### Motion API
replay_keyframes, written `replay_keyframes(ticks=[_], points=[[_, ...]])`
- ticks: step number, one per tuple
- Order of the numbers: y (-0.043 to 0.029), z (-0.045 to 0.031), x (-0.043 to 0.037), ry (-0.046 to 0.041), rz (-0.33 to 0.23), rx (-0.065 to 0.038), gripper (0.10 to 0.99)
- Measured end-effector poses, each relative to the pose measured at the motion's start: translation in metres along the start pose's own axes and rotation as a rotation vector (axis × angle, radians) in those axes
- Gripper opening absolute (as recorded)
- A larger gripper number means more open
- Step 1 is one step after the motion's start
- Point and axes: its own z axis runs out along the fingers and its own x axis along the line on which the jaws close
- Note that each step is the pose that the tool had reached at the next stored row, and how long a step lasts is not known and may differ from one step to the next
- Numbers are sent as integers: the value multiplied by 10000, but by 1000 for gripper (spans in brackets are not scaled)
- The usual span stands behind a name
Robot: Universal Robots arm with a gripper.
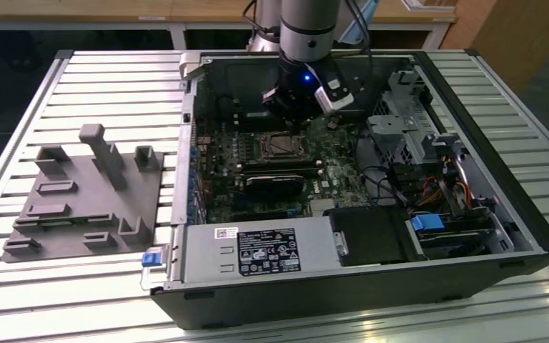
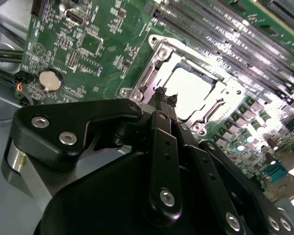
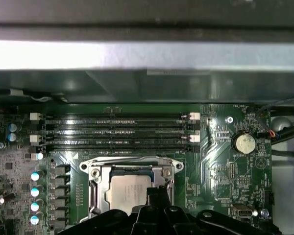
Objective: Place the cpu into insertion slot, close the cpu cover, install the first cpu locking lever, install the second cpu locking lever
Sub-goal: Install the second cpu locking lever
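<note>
Exterior view, left to right, all placed against the open PC case [image 1: 503, 207]:

- Well off to its left on the slatted table [image 1: 83, 71]: grey fixture block [image 1: 88, 196] with upright posts.
- Low on the case's near side, toward the exterior view's left: power supply [image 1: 255, 251], sticker up.
- Inside the case, middle: green motherboard [image 1: 327, 171]. Insertion slot [image 1: 277, 146] seated on it, black heatsink block [image 1: 272, 186] just nearer the camera than the slot.
- Arm down into the case from the far side, blue light on the wrist, gripper [image 1: 299, 118] hanging right above the slot's far edge.
- Right part of the case: drive cage [image 1: 403, 121] and cable bundle [image 1: 446, 189].

Wrist views, placed against the insertion slot [image 2: 186, 88]:

- Cpu [image 2: 188, 93] sits in the slot, pale metal top up, also seen in the first wrist view [image 3: 126, 188].
- Cpu cover [image 2: 154, 58] lies flat over it, silvery frame around the chip's cut-out; same frame in the first wrist view [image 3: 95, 172].
- Gripper [image 2: 164, 98] fingers pressed together, tips at the cover's edge, nothing between them. Touching or just above: can't tell.
- Memory slots [image 3: 117, 132] run beside the slot, on the side away from the gripper.
- Coin cell battery [image 3: 244, 143] off to one side of the slot, well apart.
</note>
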Motion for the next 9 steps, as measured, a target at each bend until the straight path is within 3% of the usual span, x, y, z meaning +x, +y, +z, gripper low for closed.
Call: replay_keyframes(ticks=[5,9], points=[[-75,-11,-2,0,0,0,106],[-75,-109,-6,28,2,-14,106]])
